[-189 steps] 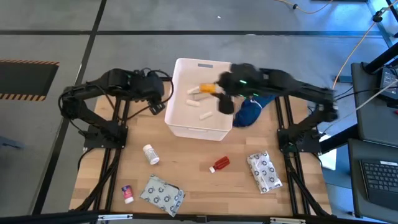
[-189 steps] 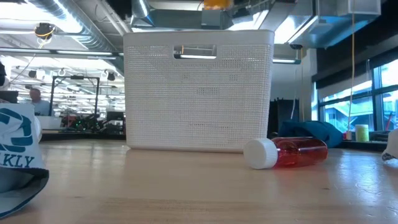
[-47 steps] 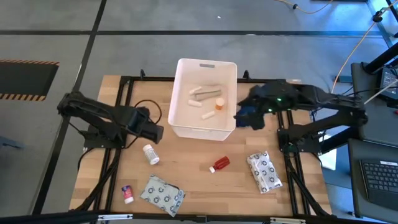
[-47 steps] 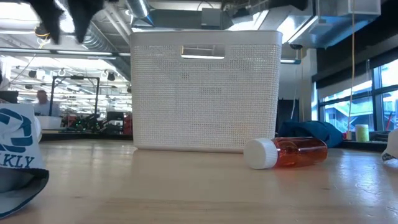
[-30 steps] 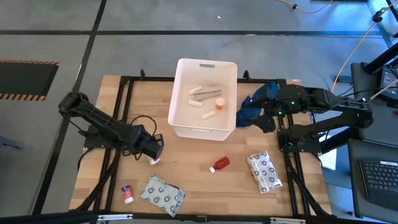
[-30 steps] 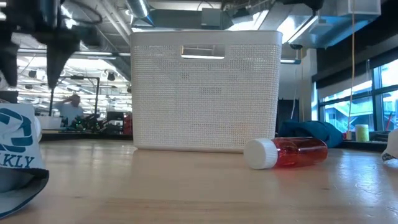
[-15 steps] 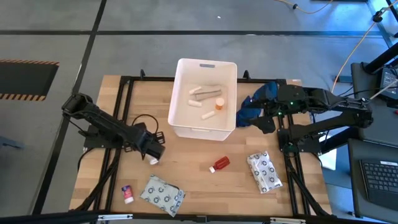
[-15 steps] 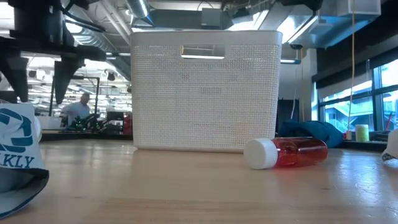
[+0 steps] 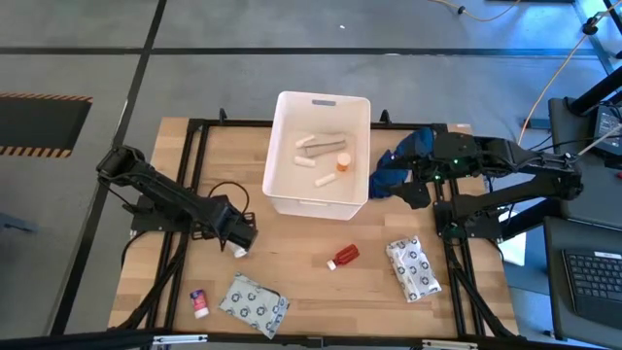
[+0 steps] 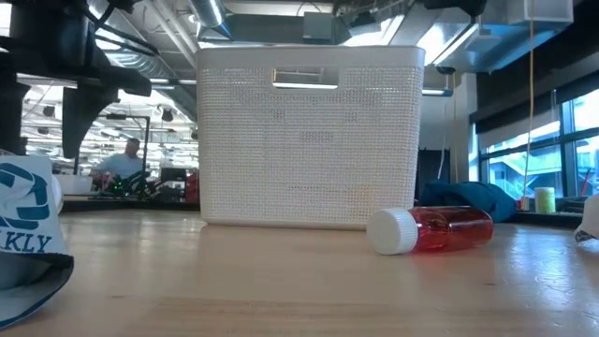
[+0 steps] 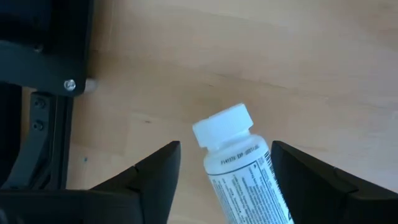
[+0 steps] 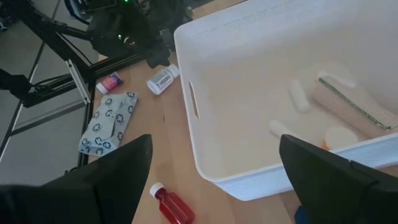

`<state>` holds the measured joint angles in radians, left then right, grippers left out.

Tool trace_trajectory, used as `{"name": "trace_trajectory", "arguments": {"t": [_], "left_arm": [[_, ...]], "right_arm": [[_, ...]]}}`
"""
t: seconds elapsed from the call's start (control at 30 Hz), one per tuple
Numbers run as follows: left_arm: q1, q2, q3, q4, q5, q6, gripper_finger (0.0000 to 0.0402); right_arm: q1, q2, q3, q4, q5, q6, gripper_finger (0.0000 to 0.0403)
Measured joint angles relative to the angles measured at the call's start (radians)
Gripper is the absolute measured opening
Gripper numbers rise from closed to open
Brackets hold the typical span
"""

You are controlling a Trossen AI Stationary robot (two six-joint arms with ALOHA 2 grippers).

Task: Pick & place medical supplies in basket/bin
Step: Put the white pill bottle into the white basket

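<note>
A white pill bottle (image 11: 242, 174) lies on its side on the wooden table, left of centre (image 9: 237, 249). My left gripper (image 11: 225, 147) points down over it, open, with one finger on either side of the bottle; I cannot tell whether a finger touches it. The white basket (image 9: 282, 146) stands at the table's far middle and holds a beige bandage roll (image 9: 326, 144), an orange vial (image 9: 343, 164) and small white tubes. My right gripper (image 9: 416, 190) hovers open to the basket's right, above a dark blue cloth (image 9: 393, 173), with nothing between its fingers (image 12: 124, 174).
A red vial (image 9: 343, 257) lies on its side near the basket's front. Two dotted packets lie at the near left (image 9: 255, 303) and at the near right (image 9: 413, 269). A small white-capped red bottle lies near the left front corner. Bare wood shows between them.
My left gripper has sunk a long way toward the pill bottle and turned a good deal. The bottle lies where it lay. My right arm has moved from over the basket out to its right.
</note>
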<state>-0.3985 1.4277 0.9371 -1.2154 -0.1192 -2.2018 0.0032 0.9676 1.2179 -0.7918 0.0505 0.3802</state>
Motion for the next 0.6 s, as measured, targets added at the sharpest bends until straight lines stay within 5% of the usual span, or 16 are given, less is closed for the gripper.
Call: {"name": "trace_trajectory", "arguments": {"t": [0.27,0.6], "left_arm": [[0.0,-0.001,0.0,-0.018,-0.025,-0.062,0.031],[0.0,-0.001,0.0,-0.011,0.003,-0.047,0.0314]], "right_arm": [[0.0,0.0,0.0,0.0,0.0,-0.021,0.0351],[0.0,0.0,0.0,-0.008,0.0,-0.026,0.0351]]}}
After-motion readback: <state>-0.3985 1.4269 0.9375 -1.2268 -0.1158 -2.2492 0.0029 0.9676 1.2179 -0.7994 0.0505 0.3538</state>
